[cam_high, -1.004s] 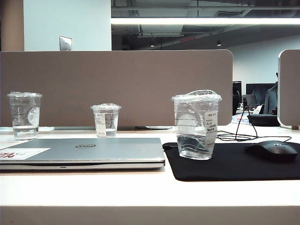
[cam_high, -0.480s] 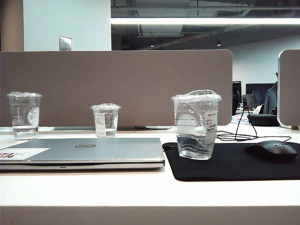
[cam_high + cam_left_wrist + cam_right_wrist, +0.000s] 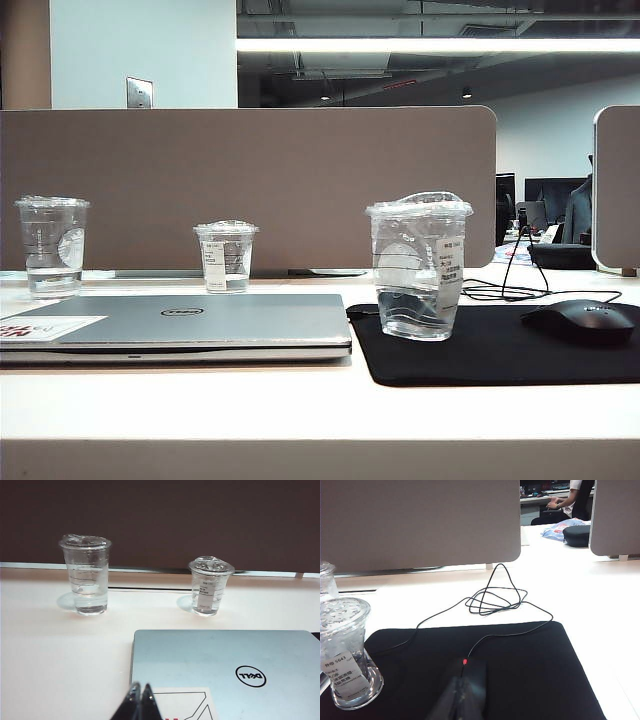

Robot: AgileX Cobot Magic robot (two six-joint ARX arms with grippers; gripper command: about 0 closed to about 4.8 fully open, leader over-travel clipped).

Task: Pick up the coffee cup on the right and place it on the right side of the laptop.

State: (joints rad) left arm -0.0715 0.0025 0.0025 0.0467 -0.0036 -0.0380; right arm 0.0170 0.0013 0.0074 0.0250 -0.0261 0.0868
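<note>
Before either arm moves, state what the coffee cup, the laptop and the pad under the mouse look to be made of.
Coffee cup: thin clear plastic, glossy; see-through, crinkled lid, paper-like label.
Laptop: silver-grey matte lid, likely metal, perhaps painted plastic; soft even sheen.
Pad: black, matte, probably fabric; no glare.
Left gripper and right gripper hang shut, touching none.

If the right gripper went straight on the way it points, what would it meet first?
Most likely the mouse on the black mat, directly ahead of the shut right gripper. The coffee cup stands well off that line. Depth is unclear.
</note>
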